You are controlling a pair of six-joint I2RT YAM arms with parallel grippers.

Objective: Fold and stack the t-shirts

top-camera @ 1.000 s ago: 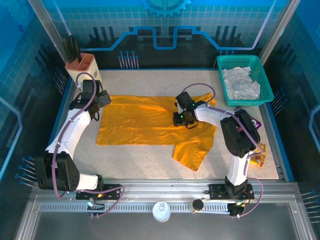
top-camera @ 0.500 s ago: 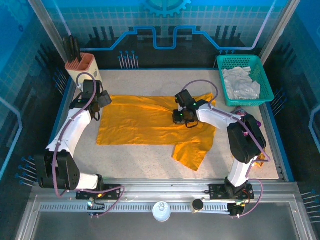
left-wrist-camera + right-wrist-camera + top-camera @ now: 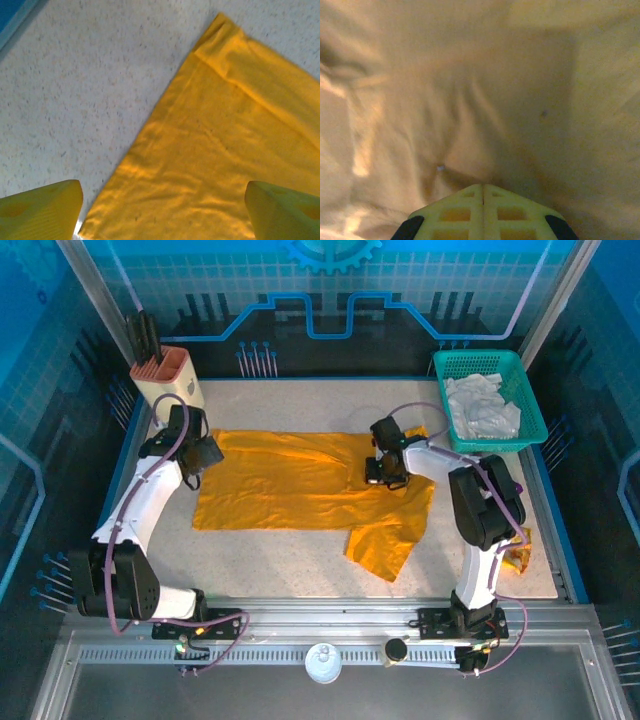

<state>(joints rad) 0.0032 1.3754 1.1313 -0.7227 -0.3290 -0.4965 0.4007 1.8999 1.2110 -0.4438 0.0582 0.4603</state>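
Right gripper shift: right gripper (image 3: 385,475) slid right across the mustard-orange t-shirt (image 3: 290,485) toward the teal basket (image 3: 500,444) over the last second; left gripper (image 3: 208,453) moved nearer and lower.
Snack packet (image 3: 517,558): yellow, lay nearer than the basket, beside the right arm.
Mustard-orange t-shirt: lay mostly flat on the speckled table (image 3: 300,570), left of the basket and nearer; the end toward the basket was bunched, with one flap trailing nearest.
Right gripper: sat on the shirt just left of the basket's near corner. Fingers were pressed together, tips at the cloth; couldn't tell if a fold was caught.
Left gripper: hung well left of the basket, over the shirt's far-left corner. Fingers were spread wide, gripping nothing.
White-grey t-shirt (image 3: 482,405): lay crumpled inside the basket.
Beige holder (image 3: 170,380): stood far left of the basket, at the back.
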